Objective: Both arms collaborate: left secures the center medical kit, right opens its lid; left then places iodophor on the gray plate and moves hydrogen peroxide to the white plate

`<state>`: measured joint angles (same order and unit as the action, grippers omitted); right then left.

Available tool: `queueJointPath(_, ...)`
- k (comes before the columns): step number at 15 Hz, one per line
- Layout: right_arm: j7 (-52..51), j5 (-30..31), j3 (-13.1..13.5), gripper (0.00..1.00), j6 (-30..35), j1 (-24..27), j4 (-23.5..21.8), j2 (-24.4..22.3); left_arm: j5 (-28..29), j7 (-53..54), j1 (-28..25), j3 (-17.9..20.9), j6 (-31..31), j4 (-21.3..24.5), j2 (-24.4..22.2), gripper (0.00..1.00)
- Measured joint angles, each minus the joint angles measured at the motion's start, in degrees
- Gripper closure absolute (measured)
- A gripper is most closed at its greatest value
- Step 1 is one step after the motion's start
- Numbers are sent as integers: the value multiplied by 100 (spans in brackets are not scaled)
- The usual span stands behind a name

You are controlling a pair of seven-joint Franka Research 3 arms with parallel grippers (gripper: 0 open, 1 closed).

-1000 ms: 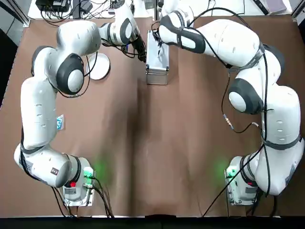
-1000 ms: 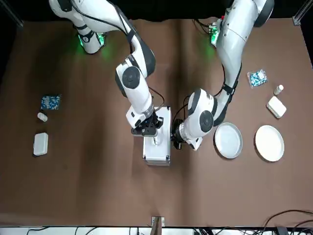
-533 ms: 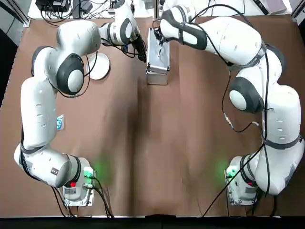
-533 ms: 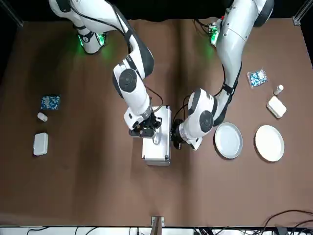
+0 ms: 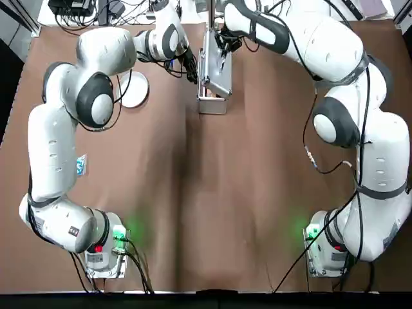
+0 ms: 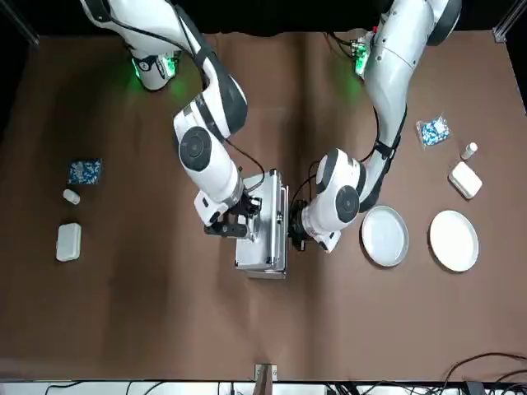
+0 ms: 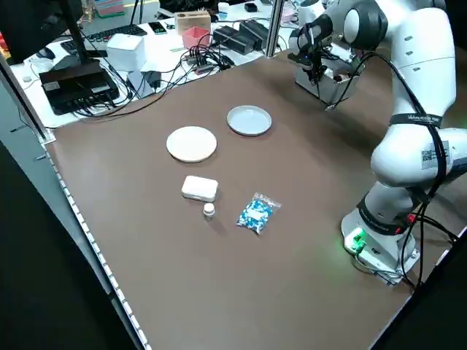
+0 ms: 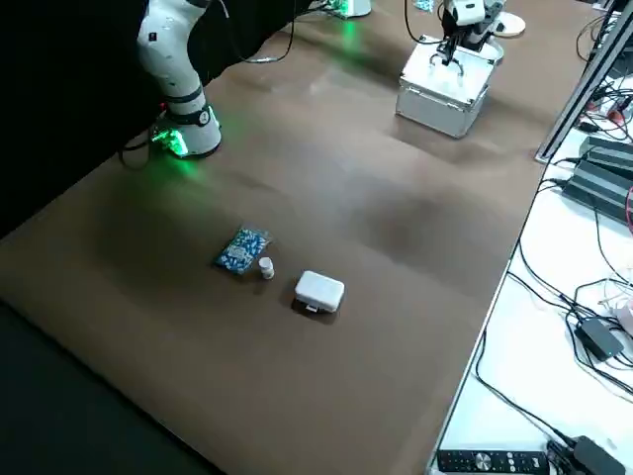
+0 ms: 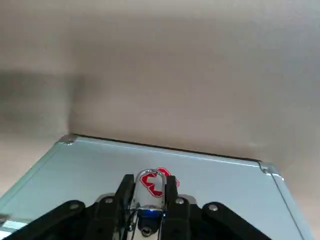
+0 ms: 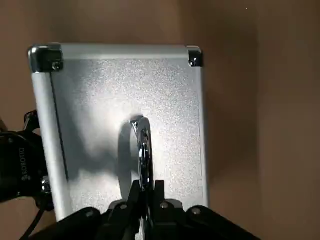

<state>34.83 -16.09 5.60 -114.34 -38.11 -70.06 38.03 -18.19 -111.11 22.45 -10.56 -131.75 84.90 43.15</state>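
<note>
You look straight down on the bench (image 5: 219,212) from overhead in the top view, and from across it toward the robot in the front view; both share the arms. Your side views look diagonally down from raised spots. Your wrist views sit closest, both facing the silver medical kit (image 10: 130,100)

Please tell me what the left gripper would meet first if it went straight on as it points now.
Likely the medical kit, its silver face just beyond the left gripper, though the gap is unclear.
</note>
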Motion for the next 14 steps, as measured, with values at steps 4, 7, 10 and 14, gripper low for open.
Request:
queueJointPath(4, -226, -75, -10, 88, 479, 261, -6, -119, 0, -7, 0, 1, 3, -3, 0, 69)
queueJointPath(7, -455, -51, 29, 88, 909, 492, -53, -158, 0, -12, 0, 6, 4, -2, 1, 69)
queueJointPath(10, -605, -177, -38, 88, 972, 640, -86, -159, 0, -22, 0, 3, 11, -9, 0, 69)
queueJointPath(14, -738, -251, -75, 88, 1003, 722, -113, -160, 0, -25, 1, 1, 15, -14, 0, 69)
